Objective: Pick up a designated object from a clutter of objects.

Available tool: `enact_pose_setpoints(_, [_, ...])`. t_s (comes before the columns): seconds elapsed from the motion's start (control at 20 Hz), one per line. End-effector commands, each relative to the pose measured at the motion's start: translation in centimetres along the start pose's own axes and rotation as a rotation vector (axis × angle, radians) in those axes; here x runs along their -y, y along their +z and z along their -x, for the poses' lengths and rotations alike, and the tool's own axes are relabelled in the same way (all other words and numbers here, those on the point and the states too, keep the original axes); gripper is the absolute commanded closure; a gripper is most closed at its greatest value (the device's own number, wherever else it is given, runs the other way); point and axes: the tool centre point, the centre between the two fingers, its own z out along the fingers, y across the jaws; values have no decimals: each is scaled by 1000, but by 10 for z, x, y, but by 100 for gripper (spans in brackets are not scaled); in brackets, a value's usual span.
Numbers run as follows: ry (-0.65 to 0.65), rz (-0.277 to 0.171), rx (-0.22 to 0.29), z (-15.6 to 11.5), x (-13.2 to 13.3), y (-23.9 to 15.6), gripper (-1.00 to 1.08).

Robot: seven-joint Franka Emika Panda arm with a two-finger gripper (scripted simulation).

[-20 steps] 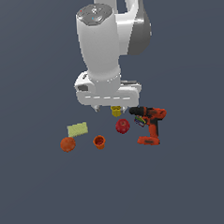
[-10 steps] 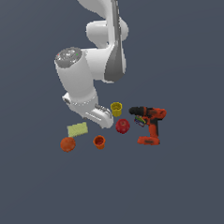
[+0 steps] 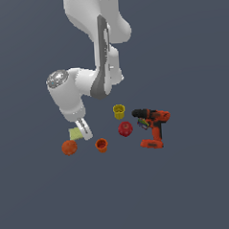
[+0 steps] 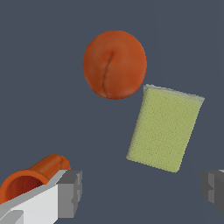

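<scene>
The pale yellow-green block [image 3: 75,133] lies flat on the floor at the exterior view's left, partly hidden behind my gripper [image 3: 85,131]. In the wrist view the block [image 4: 165,128] lies just ahead of my open, empty gripper [image 4: 142,190], between the lines of the two fingers [image 4: 70,192] and apart from them. The orange ball [image 3: 69,147] [image 4: 114,64] sits close beside the block. The orange cup [image 3: 102,145] [image 4: 30,179] stands next to one finger.
A red apple [image 3: 125,128], a yellow cup [image 3: 119,111] and an orange-and-black power drill [image 3: 153,126] stand to the exterior view's right of the gripper. All rest on a plain dark grey floor [image 3: 188,188].
The arm has swung from above the yellow cup down and to the exterior view's left, bringing the gripper low over the block. The objects have not moved.
</scene>
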Motion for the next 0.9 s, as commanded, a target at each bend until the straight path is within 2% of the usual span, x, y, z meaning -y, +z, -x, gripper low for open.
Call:
enact_pose_setpoints(0.0, [82,5,-8,-8,-15,13,-92])
enact_pose_setpoints(0.4, [230,18,-23,-21,-45,36,-92])
enact_pose_setpoints(0.85, [242,20,-24,-22,-49,43,-92])
